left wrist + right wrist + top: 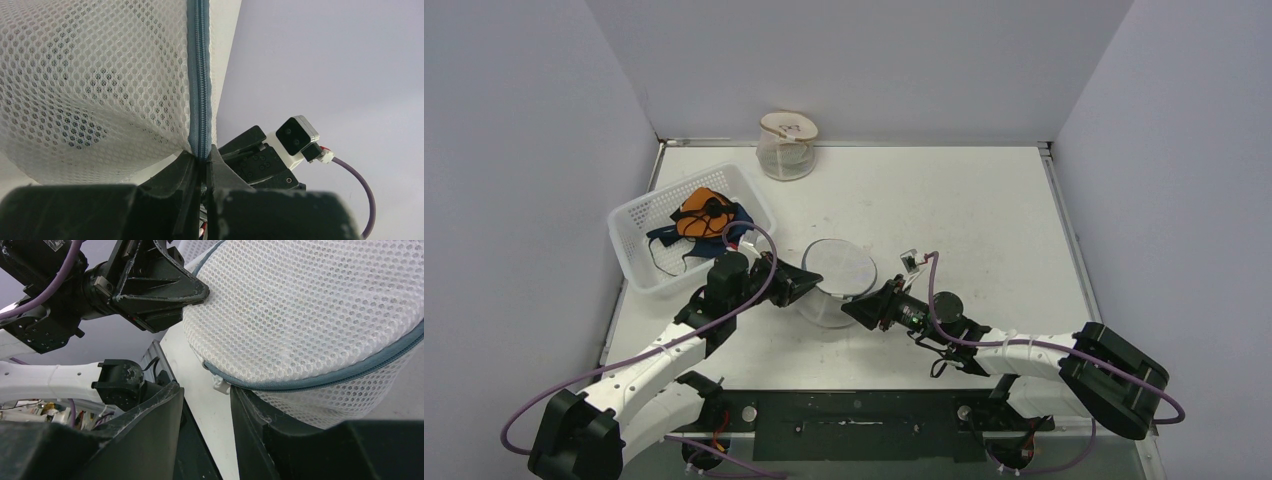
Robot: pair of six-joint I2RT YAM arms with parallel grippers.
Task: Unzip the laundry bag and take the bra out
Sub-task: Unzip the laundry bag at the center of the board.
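Observation:
A round white mesh laundry bag [836, 280] with a grey-blue zipper [199, 80] sits at the table's middle, zipped shut. No bra shows through the mesh [85, 125]. My left gripper [809, 285] is shut on the zipper seam [201, 150] at the bag's left side. My right gripper [856, 310] is open at the bag's front right [310, 310]. The white zipper pull [220, 385] hangs just above the gap between its fingers [250, 405], touching the right one.
A white plastic basket [686, 235] holding orange and dark blue clothes stands at the left. A second round mesh bag [787, 145] stands at the back by the wall. The walls enclose the table on three sides.

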